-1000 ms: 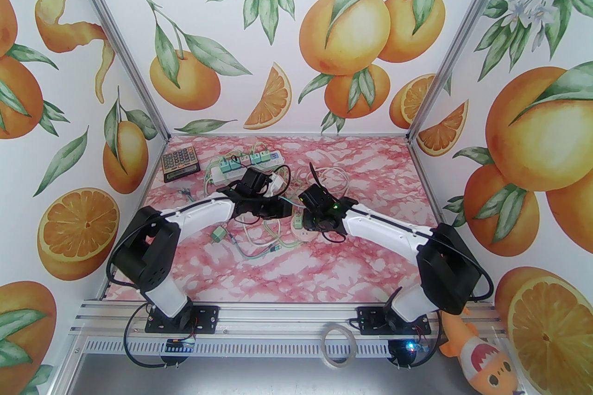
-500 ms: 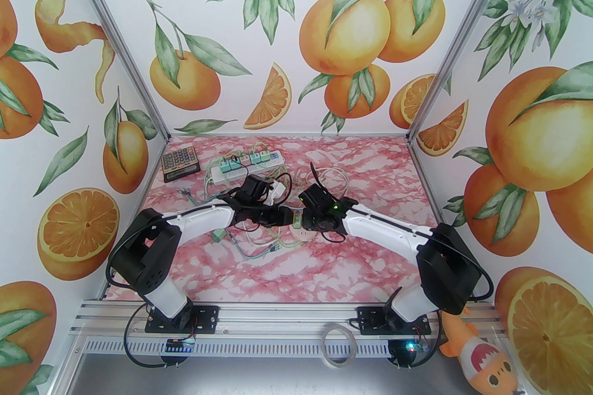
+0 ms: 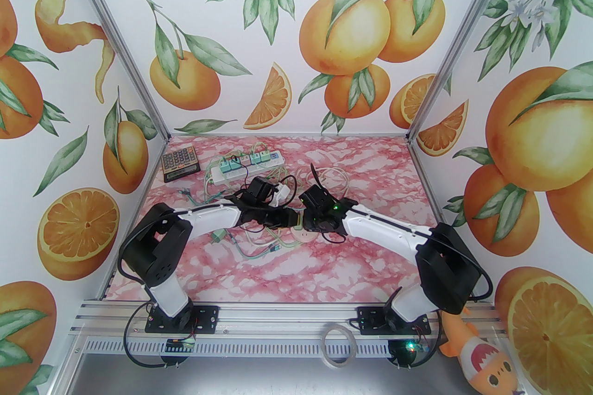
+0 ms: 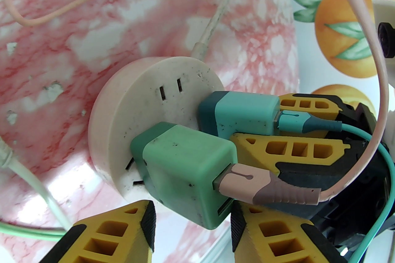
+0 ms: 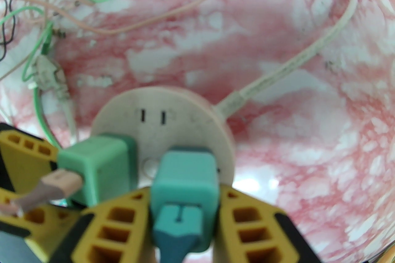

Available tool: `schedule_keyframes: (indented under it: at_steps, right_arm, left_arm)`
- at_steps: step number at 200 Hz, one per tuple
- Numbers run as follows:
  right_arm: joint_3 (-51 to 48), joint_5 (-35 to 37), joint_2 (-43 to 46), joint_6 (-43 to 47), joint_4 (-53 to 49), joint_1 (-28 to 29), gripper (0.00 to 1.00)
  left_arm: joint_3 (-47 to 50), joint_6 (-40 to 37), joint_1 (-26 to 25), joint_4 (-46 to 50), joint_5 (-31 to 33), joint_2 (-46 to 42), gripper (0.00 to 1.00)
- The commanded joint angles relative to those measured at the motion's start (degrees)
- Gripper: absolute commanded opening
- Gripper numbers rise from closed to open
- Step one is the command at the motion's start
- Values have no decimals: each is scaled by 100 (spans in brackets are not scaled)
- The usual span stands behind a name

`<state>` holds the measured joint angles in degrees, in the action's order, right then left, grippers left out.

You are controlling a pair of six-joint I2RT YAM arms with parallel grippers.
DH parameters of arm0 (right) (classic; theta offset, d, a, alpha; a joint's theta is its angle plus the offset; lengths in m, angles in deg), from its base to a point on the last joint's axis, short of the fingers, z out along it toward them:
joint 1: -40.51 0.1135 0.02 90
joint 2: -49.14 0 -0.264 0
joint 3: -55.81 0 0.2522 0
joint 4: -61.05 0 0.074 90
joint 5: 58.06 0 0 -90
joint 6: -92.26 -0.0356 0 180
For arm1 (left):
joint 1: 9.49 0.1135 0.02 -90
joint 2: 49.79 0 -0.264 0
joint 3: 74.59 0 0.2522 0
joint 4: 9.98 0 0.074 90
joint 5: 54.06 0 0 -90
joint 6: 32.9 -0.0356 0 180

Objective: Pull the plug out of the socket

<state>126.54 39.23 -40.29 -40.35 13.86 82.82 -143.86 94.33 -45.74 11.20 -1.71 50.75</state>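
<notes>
Nearby teal plug (image 4: pixel 243 113) and cables (image 4: pixel 378 76) crowd the green plug (image 4: pixel 182 160); far table (image 4: pixel 92 9) lies open.

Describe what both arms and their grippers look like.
Both arms match: the left arm and right arm have white link shells, bulky black joints and thin black cables looping at base and wrist. A green light glows on the right wrist. The left gripper and right gripper have yellow fingers with rectangular cut-outs and black inner faces.

Both my arms reach forward and bend inward, wrists held low, so my left gripper (image 3: pixel 291 217) and right gripper (image 3: pixel 303 222) meet nearly tip to tip. My left fingers (image 4: pixel 108 234) stand apart; my right fingers (image 5: pixel 123 224) pinch a teal plug (image 5: pixel 185 181).
</notes>
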Motion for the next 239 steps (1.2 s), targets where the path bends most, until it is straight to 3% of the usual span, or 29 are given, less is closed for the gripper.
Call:
schedule_keyframes:
  at_steps: [1, 69, 134, 184, 239]
  right_arm:
    - [53, -53, 49, 21, 227, 10, 29]
    - [256, 514, -75, 273, -384, 28, 29]
    - [844, 360, -411, 360, -256, 172, 29]
    - [1088, 118, -489, 418, -113, -109, 29]
    - [911, -24, -713, 448, 290, -196, 29]
  left_arm:
    - [-108, -210, -31, 687, 552, 333, 41]
    - [-199, -430, -107, 1243, 867, 605, 37]
    - [-871, -569, -33, 1537, 871, 566, 37]
    - [-1568, -801, 225, 1934, 928, 699, 37]
    - [-1580, -814, 225, 1843, 877, 950, 37]
